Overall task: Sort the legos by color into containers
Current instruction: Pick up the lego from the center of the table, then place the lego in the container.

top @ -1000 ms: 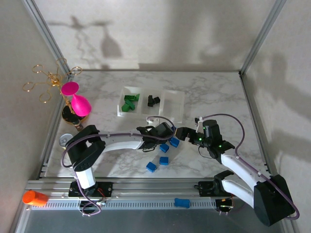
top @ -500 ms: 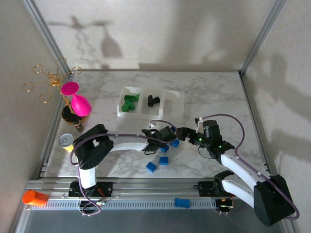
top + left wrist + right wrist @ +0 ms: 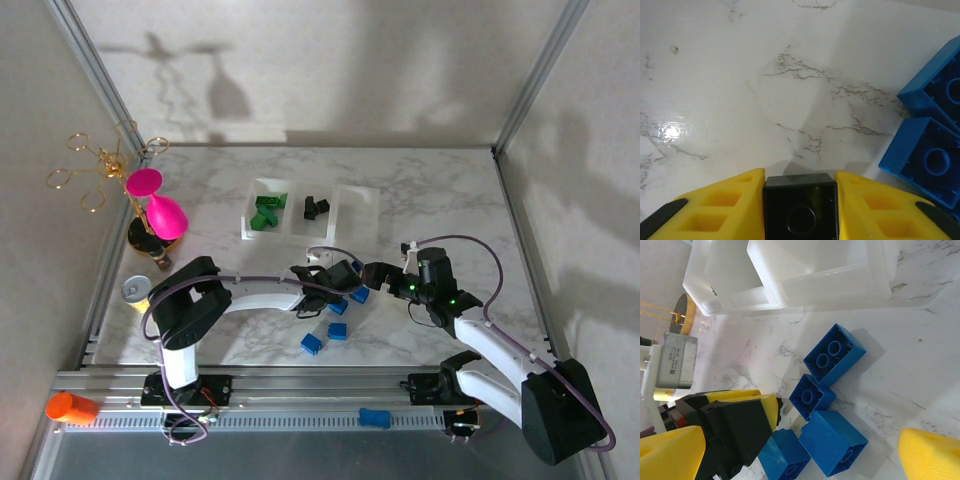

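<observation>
So, left gripper (image 3: 799, 179) pinches small black square lego (image 3: 800, 212); translucent white tray's middle compartment (image 3: 310, 226) straight beyond; right gripper (image 3: 383, 275) gaping.

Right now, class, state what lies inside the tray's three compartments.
Tray: green legos left, black legos middle, none visible right. Anything beneath those bricks is covered.
</observation>
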